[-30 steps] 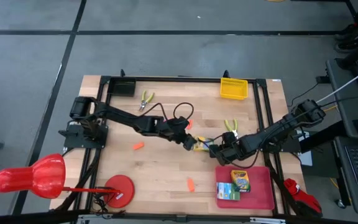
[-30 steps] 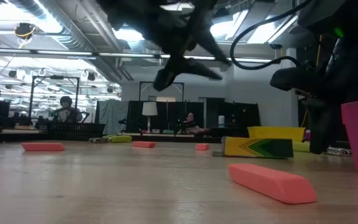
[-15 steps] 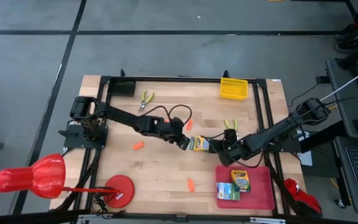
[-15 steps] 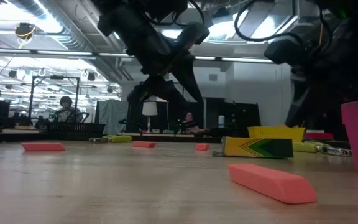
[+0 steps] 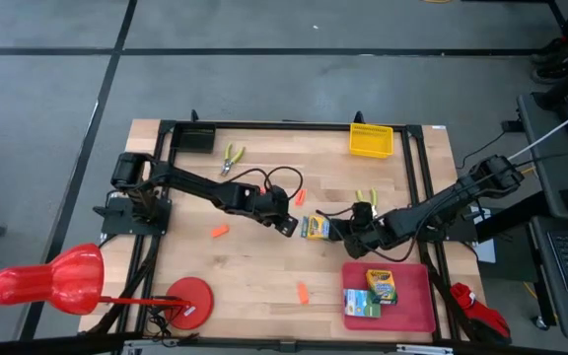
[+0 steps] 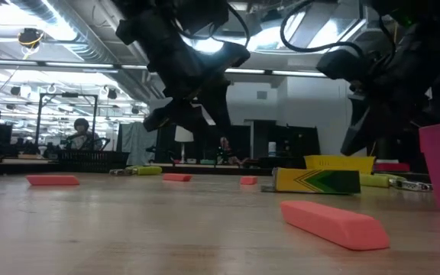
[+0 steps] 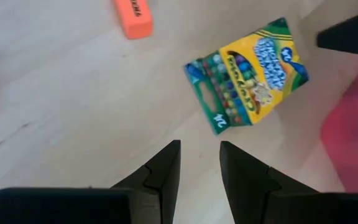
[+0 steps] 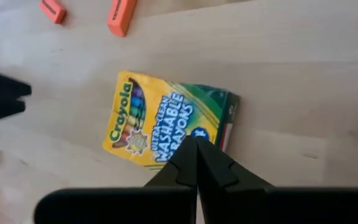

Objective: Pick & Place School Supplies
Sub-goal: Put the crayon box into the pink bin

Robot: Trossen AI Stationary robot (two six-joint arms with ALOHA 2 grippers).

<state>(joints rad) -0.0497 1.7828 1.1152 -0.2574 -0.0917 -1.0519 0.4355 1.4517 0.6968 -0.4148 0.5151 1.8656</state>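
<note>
On bare wood lay the crayon box [image 5: 316, 228]; my right gripper [image 5: 348, 234], closed and empty, had to open before approaching squarely.

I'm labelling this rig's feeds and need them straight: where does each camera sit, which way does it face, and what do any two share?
High view: above the table, looking straight down; both arms, left gripper, right gripper, red tray.
Low view: at table-top height, looking level toward the room; arms enter from above, an orange eraser lies nearest.
Left wrist view: on the left wrist, facing the tabletop; its slightly parted fingers.
Right wrist view: on the right wrist, facing the tabletop; its closed fingers.
Shared: all four show the loose crayon box.
</note>
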